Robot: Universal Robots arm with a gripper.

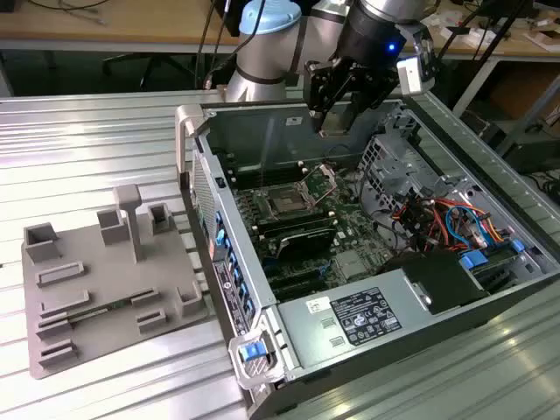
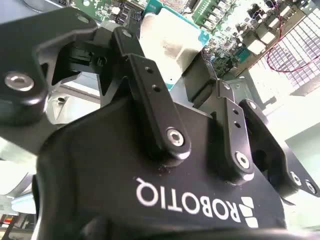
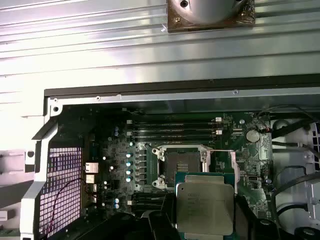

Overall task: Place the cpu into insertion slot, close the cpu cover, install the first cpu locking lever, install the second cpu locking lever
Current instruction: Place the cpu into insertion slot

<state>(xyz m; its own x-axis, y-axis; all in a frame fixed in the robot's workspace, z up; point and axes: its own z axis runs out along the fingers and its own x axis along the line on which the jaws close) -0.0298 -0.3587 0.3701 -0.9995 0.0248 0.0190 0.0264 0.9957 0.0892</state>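
Observation:
My gripper (image 1: 337, 112) hangs above the back of the open computer case, shut on the cpu (image 1: 333, 123), a small flat square chip. In the first wrist view the cpu's (image 3: 205, 207) silvery top lies just beside the insertion slot (image 3: 180, 162), a square socket with a dark centre and nothing in it. In the exterior view the insertion slot (image 1: 284, 204) sits on the green motherboard below the gripper, toward the exterior view's left. The cpu cover (image 1: 320, 181) stands swung up at the socket's far side. The black fingers (image 2: 150, 85) clamp the cpu (image 2: 170, 42) by its edges.
The case's metal walls (image 1: 262, 122) surround the motherboard. Long black memory slots (image 3: 175, 131) lie beside the socket. A power supply (image 1: 367, 315) and coloured cables (image 1: 437, 219) fill the exterior view's right. A grey fixture plate (image 1: 105, 289) rests on the ribbed table at the left.

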